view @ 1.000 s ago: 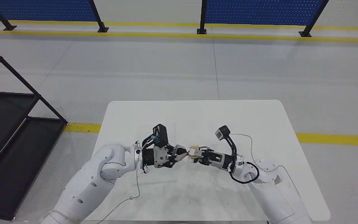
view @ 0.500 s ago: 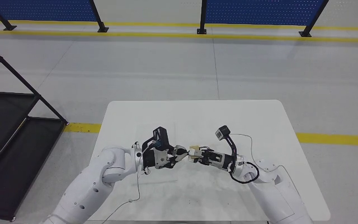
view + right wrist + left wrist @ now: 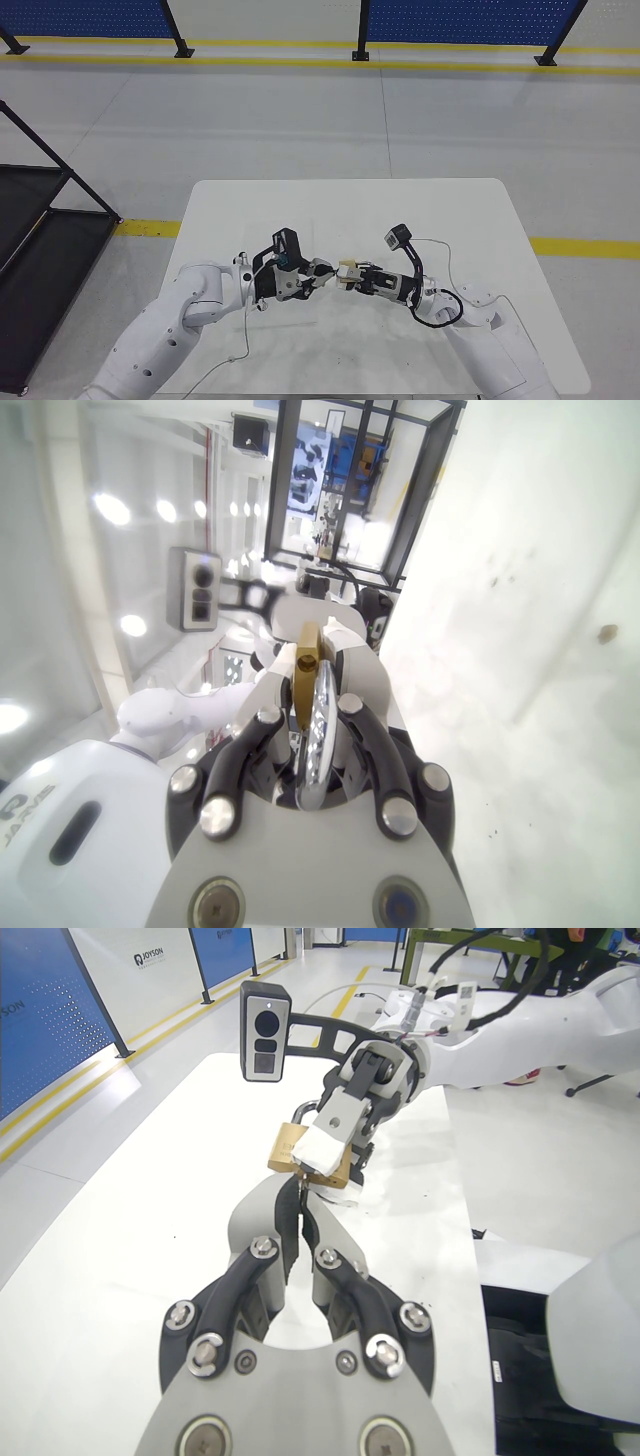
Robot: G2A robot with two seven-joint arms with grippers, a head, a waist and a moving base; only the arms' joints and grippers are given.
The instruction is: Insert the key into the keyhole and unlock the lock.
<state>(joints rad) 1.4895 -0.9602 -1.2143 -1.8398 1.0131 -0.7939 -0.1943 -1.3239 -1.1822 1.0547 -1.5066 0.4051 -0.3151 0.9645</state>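
Left fingers [image 3: 285, 1213] pinched on key [image 3: 302, 1184], right fingers [image 3: 320, 1155] clamping lock [image 3: 286, 1145]

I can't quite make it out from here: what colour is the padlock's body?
Brass gold. The padlock shows clearest in the left wrist view.

A white surface [image 3: 450, 210], marked with a few dark specks [image 3: 607, 632], stands on a pale grey floor [image 3: 300, 120]; a yellow floor line [image 3: 590, 246] runs out from either side of it; blue barrier panels [image 3: 460, 20] on black feet line the far side; a black metal rack [image 3: 50, 260] stands off to the left; a green frame [image 3: 404, 958] rises beyond the surface's far end.
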